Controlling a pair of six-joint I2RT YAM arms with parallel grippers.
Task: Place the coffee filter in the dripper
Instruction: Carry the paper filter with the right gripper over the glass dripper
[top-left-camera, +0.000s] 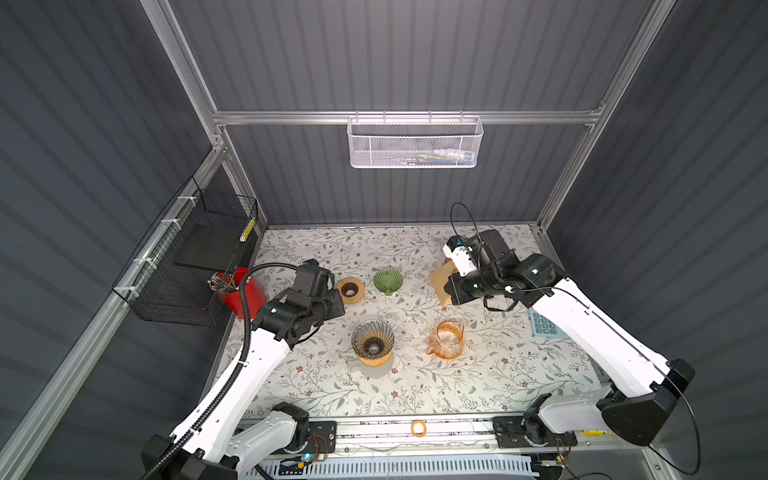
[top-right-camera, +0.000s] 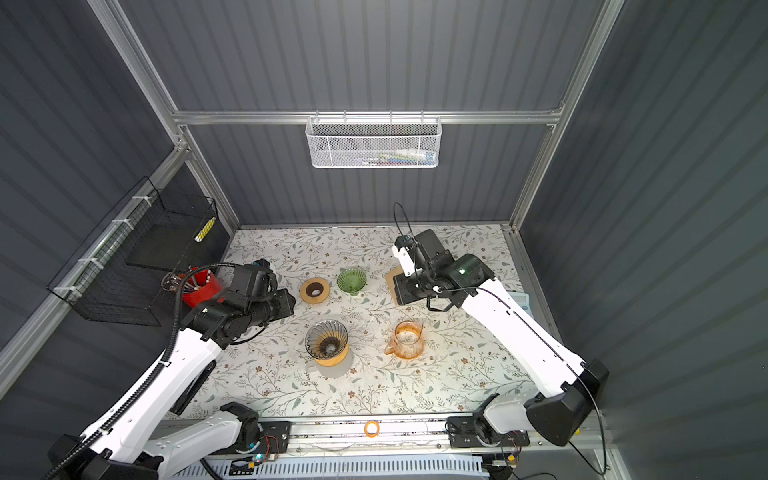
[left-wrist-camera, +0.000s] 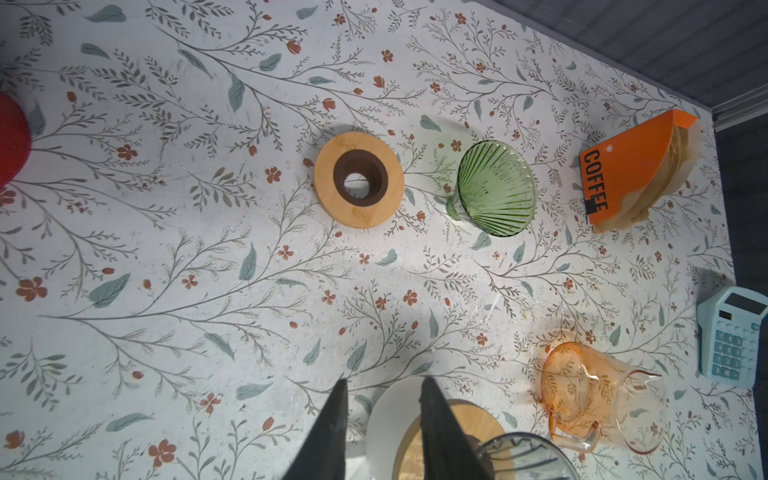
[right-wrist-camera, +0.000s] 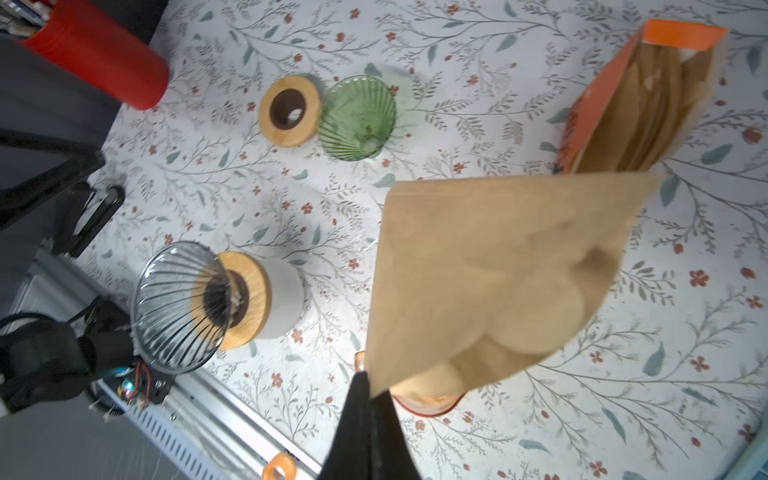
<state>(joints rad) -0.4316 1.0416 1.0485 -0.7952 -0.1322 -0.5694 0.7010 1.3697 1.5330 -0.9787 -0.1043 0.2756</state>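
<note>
Right gripper (right-wrist-camera: 368, 380) tight on the coffee filter (right-wrist-camera: 498, 270): whole in wrist view, an edge from above.

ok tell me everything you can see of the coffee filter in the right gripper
The coffee filter is a thin brown paper cone, folded flat into a fan shape with two straight sides and one curved edge. The shut right gripper pinches one corner, holding it above the table near the orange filter holder, away from the glass dripper.

White arms (top-left-camera: 259, 363), seemingly ribbed black cable (top-left-camera: 247, 328)
</note>
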